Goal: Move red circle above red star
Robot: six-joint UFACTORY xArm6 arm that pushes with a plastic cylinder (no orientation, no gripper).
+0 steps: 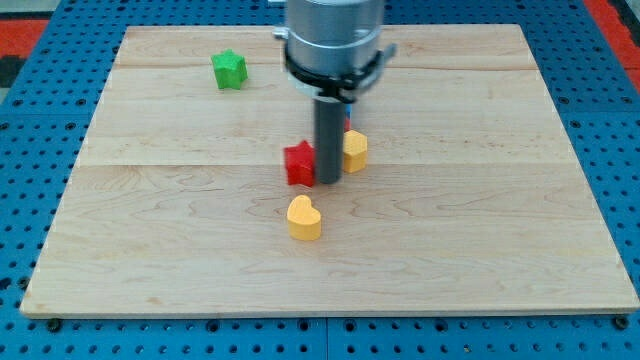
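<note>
Since the rod has no claw to clench, you steer with my tip (329,181) alone, now touching the red star (299,164). Your red circle (347,127) barely peeks behind the rod, beside a yellow block (355,150); nudge it leftward gently, sparing the star.

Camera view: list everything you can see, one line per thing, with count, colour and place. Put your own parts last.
Green star block: one, green, near the board's top left.
Red star block: one, red, centre of the board, touching the left side of the rod.
Yellow block: one, yellow, shape unclear, just right of the rod.
Yellow heart block: one, yellow, below the red star, standing apart.
Red sliver: one, red, mostly hidden behind the rod; shape cannot be told.
Board: one, light wood, on a blue perforated surface.
My tip: one, dark rod end, between the red star and the yellow block.
</note>
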